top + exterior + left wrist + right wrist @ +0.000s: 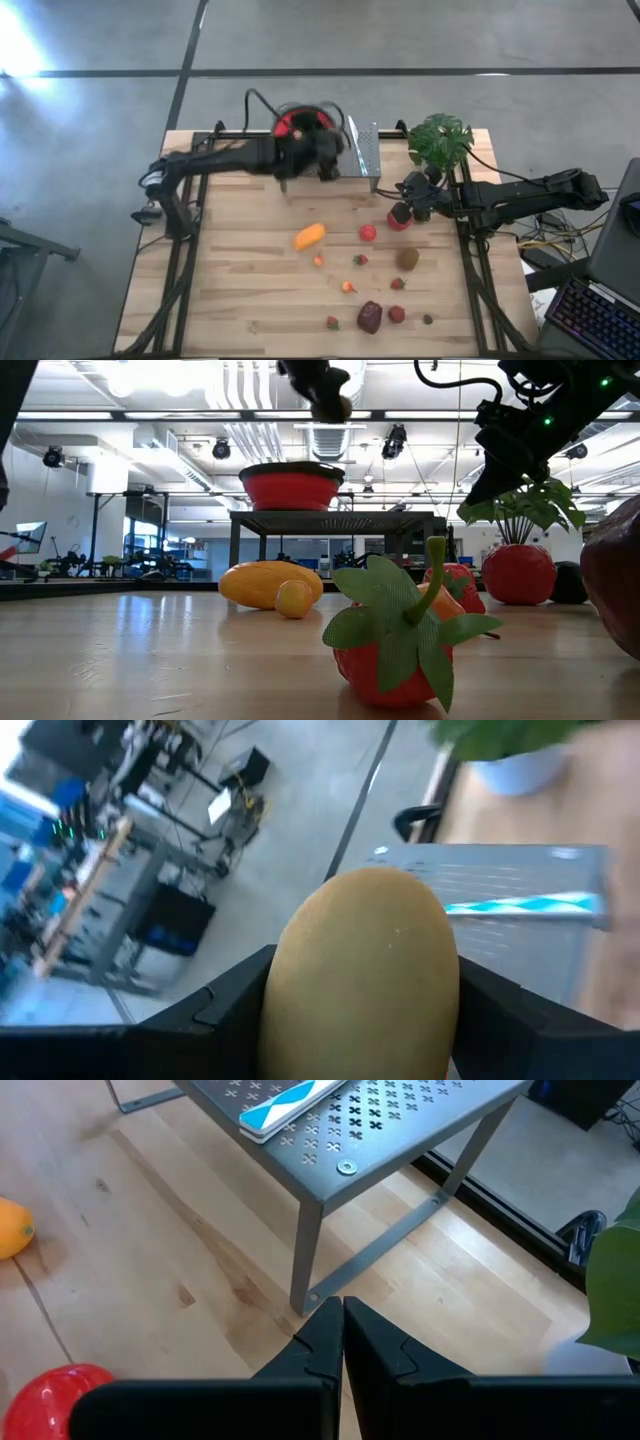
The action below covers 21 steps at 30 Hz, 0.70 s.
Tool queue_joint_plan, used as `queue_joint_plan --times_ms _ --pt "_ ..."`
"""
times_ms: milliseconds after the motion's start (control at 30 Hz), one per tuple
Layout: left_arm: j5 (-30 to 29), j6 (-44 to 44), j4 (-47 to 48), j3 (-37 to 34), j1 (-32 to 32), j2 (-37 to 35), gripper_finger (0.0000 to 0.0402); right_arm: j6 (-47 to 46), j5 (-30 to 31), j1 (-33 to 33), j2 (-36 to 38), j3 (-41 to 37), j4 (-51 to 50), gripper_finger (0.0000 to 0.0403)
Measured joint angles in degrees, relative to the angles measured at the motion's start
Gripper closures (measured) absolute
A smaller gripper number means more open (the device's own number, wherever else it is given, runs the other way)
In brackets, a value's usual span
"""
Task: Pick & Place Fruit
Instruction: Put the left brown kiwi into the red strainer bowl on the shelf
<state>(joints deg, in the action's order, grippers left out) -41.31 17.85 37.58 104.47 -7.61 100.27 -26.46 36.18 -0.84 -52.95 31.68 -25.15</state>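
The left gripper (328, 165) is carrying a kiwi (360, 975) clamped between its fingers, just right of the red bowl (298, 124) on the far metal stand (366, 152). It should be centring over the bowl before releasing. The right gripper (400, 212), fingers together, is waiting at the right near the potted plant (440, 140).

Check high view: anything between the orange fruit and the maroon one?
Yes. In the high view two small orange-red fruits lie between the orange fruit and the maroon one.
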Motion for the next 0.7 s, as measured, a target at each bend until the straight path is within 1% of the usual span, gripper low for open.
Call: queue_joint_plan --times_ms 233,433,600,700 --pt "10.0 -5.6 -0.5 0.0 -10.6 0.0 0.0158 0.5 0.0 0.0 0.0 0.0 0.0 0.0394" --pt "19.2 -10.5 -0.8 -1.4 -16.5 0.0 0.0158 1.0 0.0 0.0 0.0 -0.1 0.1 0.0394" --pt "21.7 -13.0 -1.1 -4.0 -19.3 0.0 0.0158 1.0 0.0 0.0 0.0 -0.1 0.1 0.0394" --pt "24.3 -13.6 -1.2 -6.1 -20.5 0.0 0.0158 1.0 0.0 0.0 0.0 -0.1 0.1 0.0394"
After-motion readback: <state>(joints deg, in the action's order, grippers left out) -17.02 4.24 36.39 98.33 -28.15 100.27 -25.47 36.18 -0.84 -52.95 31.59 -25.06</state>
